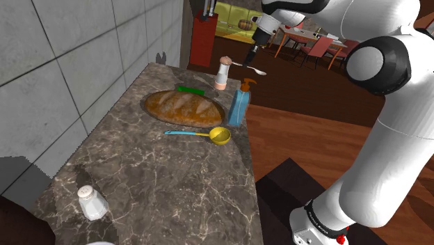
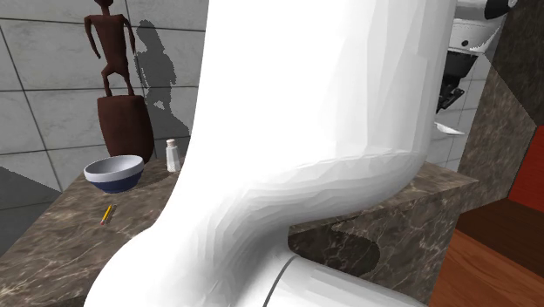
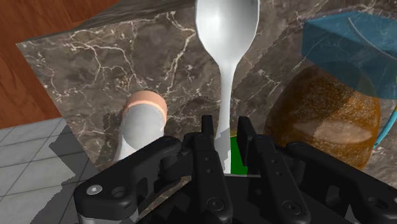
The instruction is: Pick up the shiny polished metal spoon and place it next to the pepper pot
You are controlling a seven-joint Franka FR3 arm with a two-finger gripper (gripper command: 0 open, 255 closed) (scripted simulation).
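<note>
- The white arm [image 1: 389,139] rises from its stand at the shoulder view's lower right and reaches away over the whole length of a dark marble worktop [image 1: 153,181].
- At the worktop's near end a small white shaker [image 1: 92,202] stands upright. In the second exterior view a blue-and-white bowl [image 2: 113,172] sits near it, with a dark wooden figure [image 2: 118,87] behind against the tiled wall.
- Farther along, a yellow ladle with a blue handle [image 1: 205,133] lies flat just beside a brown bread loaf [image 1: 184,108].
- A blue pump bottle [image 1: 240,104] stands upright at the loaf's end, near the worktop's edge on the shoulder view's right.
- Behind the loaf a small green thing [image 1: 189,89] lies flat; I cannot tell what it is.
- Next comes the pepper pot [image 1: 222,72], upright near the far end, with a pale body and a salmon-coloured top.
- The spoon [image 3: 226,25], pale and smooth, hangs in the air over that far end, clear of the marble.
- The jaws are clenched on the spoon's thin handle, and its bowl points away from them.
- Seen from the wrist, the pepper pot stands just beside the handle, apart from it, with the loaf on the spoon's other side.
- Beyond the worktop stands a red block [image 1: 202,38], then reddish dining chairs [image 1: 316,49] on a wood floor and a yellow sofa [image 1: 233,17] farthest back.
</note>
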